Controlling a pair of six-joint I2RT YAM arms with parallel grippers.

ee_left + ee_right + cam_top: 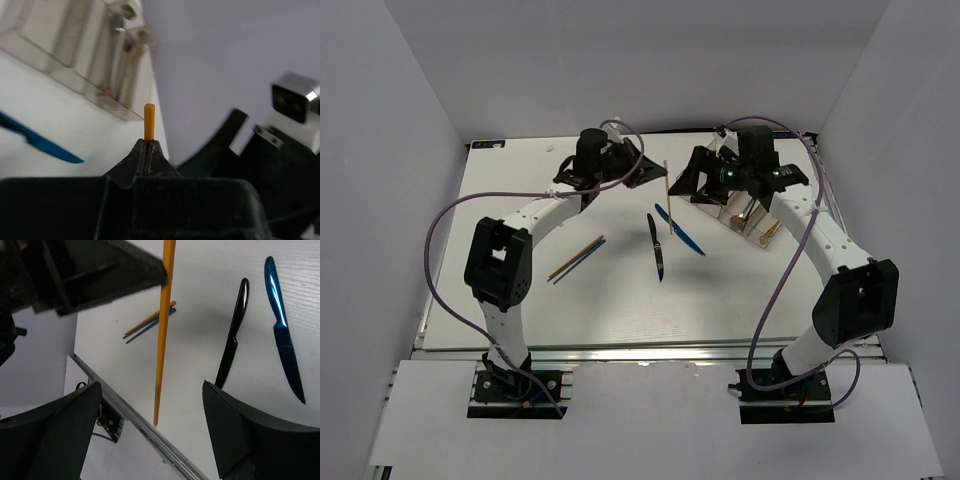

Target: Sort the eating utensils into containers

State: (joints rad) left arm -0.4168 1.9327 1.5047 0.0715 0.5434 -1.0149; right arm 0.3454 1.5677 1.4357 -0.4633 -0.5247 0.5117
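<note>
**Item 1: chopstick [149, 120].** Slim, straight and orange, with a squared blunt end. It is clamped in the left claw [146, 145], whose jaws are pressed together on it. In the left wrist view a short stub shows past the fingertips at 12 o'clock. In the top view the stick hangs clear of the worktop [620, 300], at 3 o'clock of the left claw and at 9 o'clock of the right claw [695, 185]. The right wrist view shows its long shaft running between that claw's two fingers, touching neither.

**Item 2: right claw.** Jaws stand wide apart and hold nothing.

**Item 3: tray [760, 235].** Clear smoky plastic with long narrow compartments, at the 2 o'clock part of the worktop, partly under the right claw. There are gold-toned pieces inside; which compartment cannot be told.

**Item 4: black knife [656, 247].** Lies flat at 6 o'clock of the held chopstick.

**Item 5: blue knife [680, 230].** Glossy, with a serrated edge, just beside the black knife at its 2 o'clock.

**Item 6: three sticks [576, 259].** One orange and two darker, lying side by side at 9 o'clock of the black knife.
</note>
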